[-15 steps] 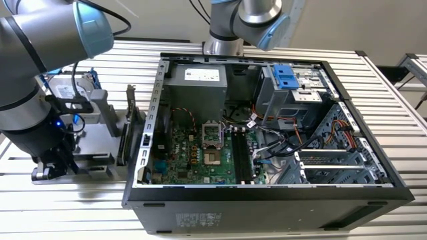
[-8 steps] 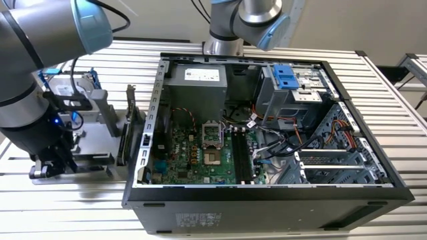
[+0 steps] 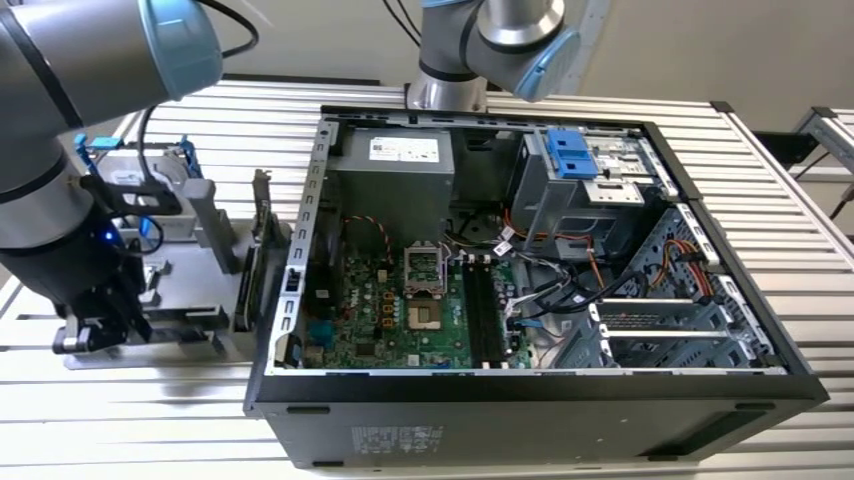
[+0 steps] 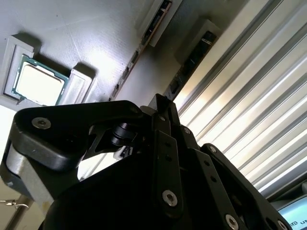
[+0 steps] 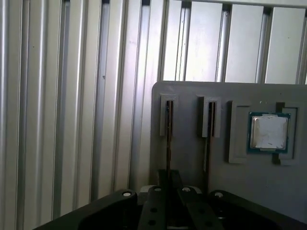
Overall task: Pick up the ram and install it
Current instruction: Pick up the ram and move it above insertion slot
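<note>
Ribbed metal table (image 5: 57,96), grey holder (image 5: 192,93) on it. My gripper (image 5: 169,176) low over ram (image 5: 169,136), standing edge-on in slot (image 5: 163,115), second stick (image 5: 210,134) just beside. Grip closed. Risk: off-centre bite, board tilts, binds in slot, or drags neighbour out.

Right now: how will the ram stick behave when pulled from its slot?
Probably stiff and light: the ram is a thin flat board standing on edge in a slot of the grey holder. Likely to bind if pulled off-axis, as the slot hugs it closely. Thin edges may give the hand little to hold, so it could slip.
</note>
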`<action>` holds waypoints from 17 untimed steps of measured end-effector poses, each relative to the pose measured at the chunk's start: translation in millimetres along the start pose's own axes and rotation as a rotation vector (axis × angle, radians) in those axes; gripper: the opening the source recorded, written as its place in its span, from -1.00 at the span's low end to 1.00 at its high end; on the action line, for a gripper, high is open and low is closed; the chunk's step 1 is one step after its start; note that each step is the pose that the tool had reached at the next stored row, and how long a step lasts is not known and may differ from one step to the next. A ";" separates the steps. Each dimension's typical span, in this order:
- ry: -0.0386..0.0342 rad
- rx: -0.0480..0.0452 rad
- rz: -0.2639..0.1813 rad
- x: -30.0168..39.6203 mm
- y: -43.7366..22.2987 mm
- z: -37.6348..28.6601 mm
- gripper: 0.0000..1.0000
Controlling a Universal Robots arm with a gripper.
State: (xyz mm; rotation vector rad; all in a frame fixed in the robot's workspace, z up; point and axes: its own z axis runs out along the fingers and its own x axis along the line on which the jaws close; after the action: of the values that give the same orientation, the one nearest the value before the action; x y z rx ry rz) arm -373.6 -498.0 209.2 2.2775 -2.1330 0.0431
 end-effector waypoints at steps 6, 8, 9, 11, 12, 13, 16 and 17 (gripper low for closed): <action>-0.0001 0.0001 0.000 0.1 0.0 -3.9 -1.00; -0.0001 0.0001 0.000 0.2 0.0 -4.9 -1.00; -0.0001 0.0001 0.000 0.2 0.0 -5.3 -1.00; -0.0001 0.0001 0.000 0.2 0.0 -6.0 -1.00; 0.0000 0.0000 0.000 0.2 0.0 -6.2 -1.00; -0.0001 0.0001 0.000 0.2 0.0 -6.3 -1.00; 0.0000 0.0000 0.000 0.2 0.0 -6.8 -1.00; 0.0000 -0.0001 0.000 0.2 0.0 -7.1 -1.00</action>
State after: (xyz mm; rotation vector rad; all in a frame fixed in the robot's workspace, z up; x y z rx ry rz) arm -373.7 -498.0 216.3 2.2774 -2.1330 0.0431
